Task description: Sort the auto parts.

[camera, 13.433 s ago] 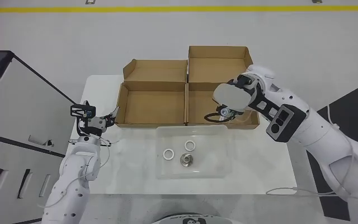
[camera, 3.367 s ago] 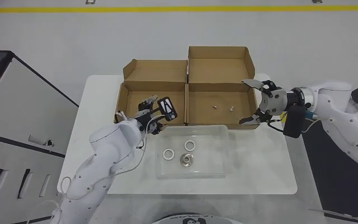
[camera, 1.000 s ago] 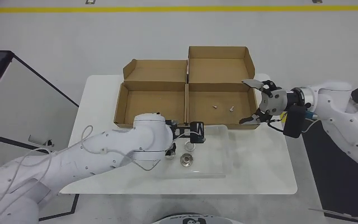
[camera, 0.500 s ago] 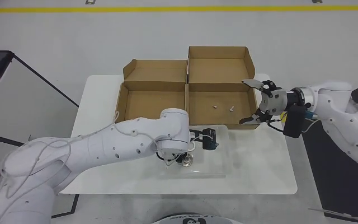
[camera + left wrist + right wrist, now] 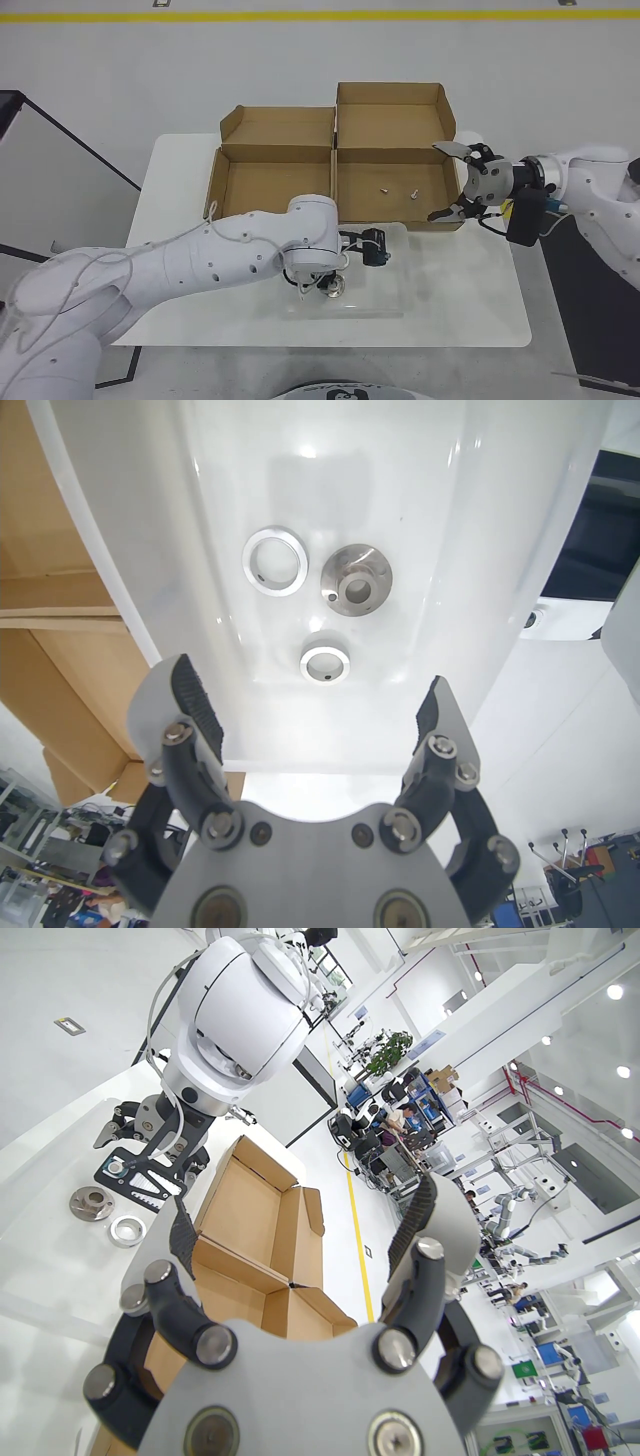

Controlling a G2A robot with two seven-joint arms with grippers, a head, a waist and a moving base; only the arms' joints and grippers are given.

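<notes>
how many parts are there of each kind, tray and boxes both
rings: 2, the larger ring and the smaller ring, in the tray
flanged hub: 1, in the tray
small fasteners: 2, in the right box
total: 5

White table [image 5: 180, 170]: bare surface at its left end. Grey floor [image 5: 120, 70] beyond it, crossed by one yellow line [image 5: 320, 15] parallel to the table's far edge. Black-edged grey panel [image 5: 50, 190] just beside the table's left end. Potted plant [image 5: 387, 1048] and lit ceiling lamps [image 5: 615, 991] in the hall behind.
</notes>
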